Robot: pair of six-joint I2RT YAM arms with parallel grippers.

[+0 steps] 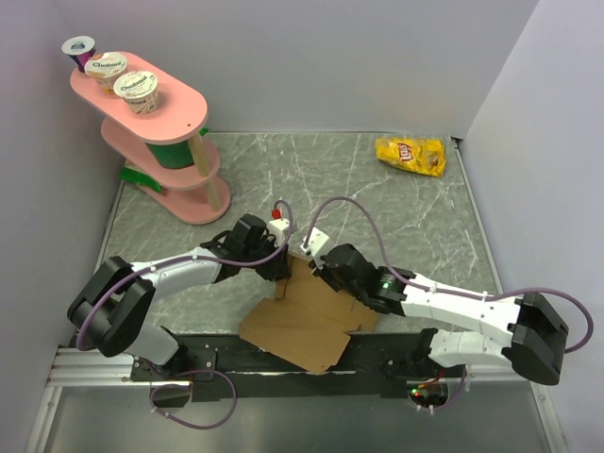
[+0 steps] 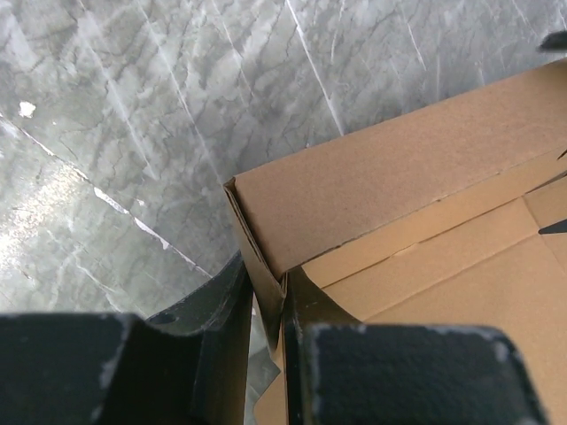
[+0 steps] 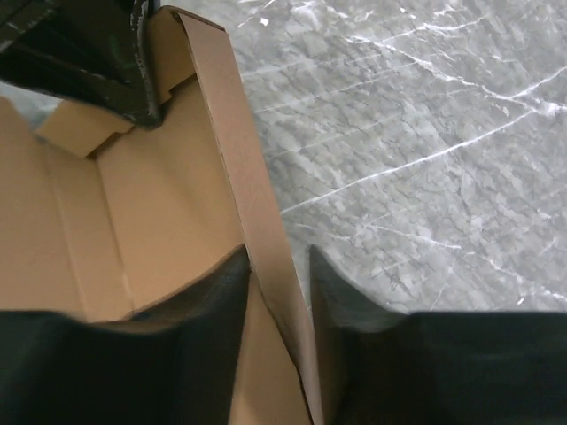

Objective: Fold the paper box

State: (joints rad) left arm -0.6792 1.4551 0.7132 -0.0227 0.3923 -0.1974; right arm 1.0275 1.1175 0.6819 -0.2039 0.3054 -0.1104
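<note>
Locating paper box (image 1: 302, 326): on surface (image 1: 396, 217), 6 o'clock of top view, between both arms, part-folded with walls raised. Holding three yogurt cups (image 1: 107, 64): pink shelf (image 1: 179, 99), 10 o'clock of box. Chip bag (image 1: 411, 156) at 1 o'clock. Left claw (image 2: 283, 292): narrow, clamped on box corner wall. Right claw (image 3: 279, 266): narrow, straddling upright wall; firm pinch or not, cannot tell.
</note>
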